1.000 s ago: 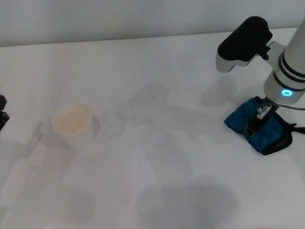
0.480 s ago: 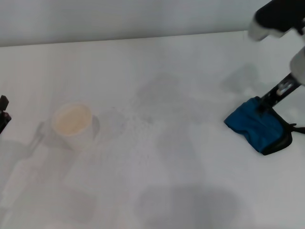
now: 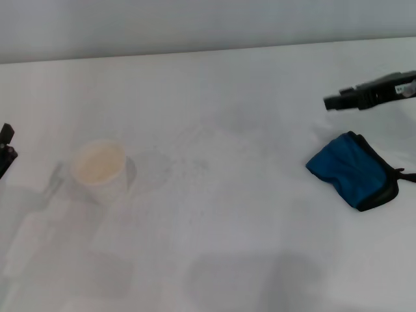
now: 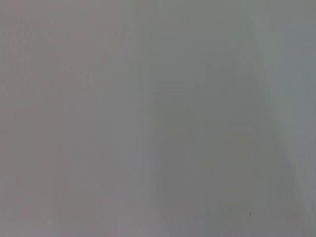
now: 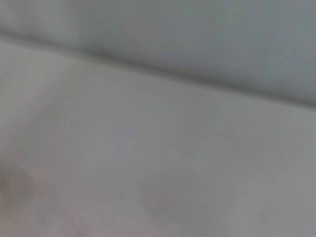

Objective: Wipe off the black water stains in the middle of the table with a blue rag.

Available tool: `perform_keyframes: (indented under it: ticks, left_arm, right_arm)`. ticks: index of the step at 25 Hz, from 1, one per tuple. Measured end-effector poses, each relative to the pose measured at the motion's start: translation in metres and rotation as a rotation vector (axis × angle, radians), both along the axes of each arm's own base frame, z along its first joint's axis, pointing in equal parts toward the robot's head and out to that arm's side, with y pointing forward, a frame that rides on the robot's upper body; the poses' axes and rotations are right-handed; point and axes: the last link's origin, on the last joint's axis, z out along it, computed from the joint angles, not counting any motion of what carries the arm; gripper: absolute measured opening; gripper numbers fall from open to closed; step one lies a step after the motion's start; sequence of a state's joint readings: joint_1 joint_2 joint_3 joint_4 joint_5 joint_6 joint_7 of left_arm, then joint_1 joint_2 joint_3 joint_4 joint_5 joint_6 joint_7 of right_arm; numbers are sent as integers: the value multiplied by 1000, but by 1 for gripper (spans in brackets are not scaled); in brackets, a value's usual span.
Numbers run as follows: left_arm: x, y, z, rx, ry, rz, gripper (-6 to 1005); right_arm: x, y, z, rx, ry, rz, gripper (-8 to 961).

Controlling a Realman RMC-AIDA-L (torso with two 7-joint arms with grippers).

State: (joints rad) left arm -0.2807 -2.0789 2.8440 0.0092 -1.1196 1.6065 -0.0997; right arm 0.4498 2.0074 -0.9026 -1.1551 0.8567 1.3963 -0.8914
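The blue rag (image 3: 354, 170), rumpled with a black edge, lies on the white table (image 3: 221, 253) at the right in the head view, with nothing touching it. My right gripper (image 3: 329, 102) hangs in the air just beyond and above the rag, pointing toward the table's middle, with nothing in it. Only a tip of my left gripper (image 3: 6, 148) shows at the far left edge. No black water stains show in the middle of the table; only faint grey specks (image 3: 188, 160) lie there. The wrist views show no rag and no stain.
A white paper cup (image 3: 99, 170) stands upright at the left of the table. The table's far edge meets a pale wall (image 3: 195, 26). The right wrist view shows bare table surface (image 5: 148, 163) and that far edge.
My right arm has lifted off the blue rag and swung up and away, leaving the rag lying on the table where it was. The cup and the left gripper stay put.
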Motion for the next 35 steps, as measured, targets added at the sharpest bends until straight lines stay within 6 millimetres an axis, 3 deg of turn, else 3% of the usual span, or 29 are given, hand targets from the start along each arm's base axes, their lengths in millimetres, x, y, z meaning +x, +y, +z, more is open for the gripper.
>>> perform_keyframes:
  ticks: [5, 6, 11, 18, 25, 35]
  left_arm:
    - [1, 3, 1, 1, 3, -8, 877]
    - [2, 4, 1, 2, 3, -9, 877]
    - [1, 4, 3, 4, 9, -7, 877]
    - [-1, 6, 6, 24, 11, 7, 876]
    - [-6, 9, 7, 34, 13, 43, 876]
    - [-11, 22, 13, 89, -10, 117, 876]
  right_arm:
    - [14, -8, 9, 169, 269, 167, 446]
    - [24, -12, 11, 265, 354, 207, 446]
    - [43, -21, 11, 460, 429, 271, 446]
    - [63, -39, -2, 736, 351, 405, 447]
    - [83, -57, -18, 998, 217, 359, 447]
    - [104, -58, -11, 1107, 141, 225, 442]
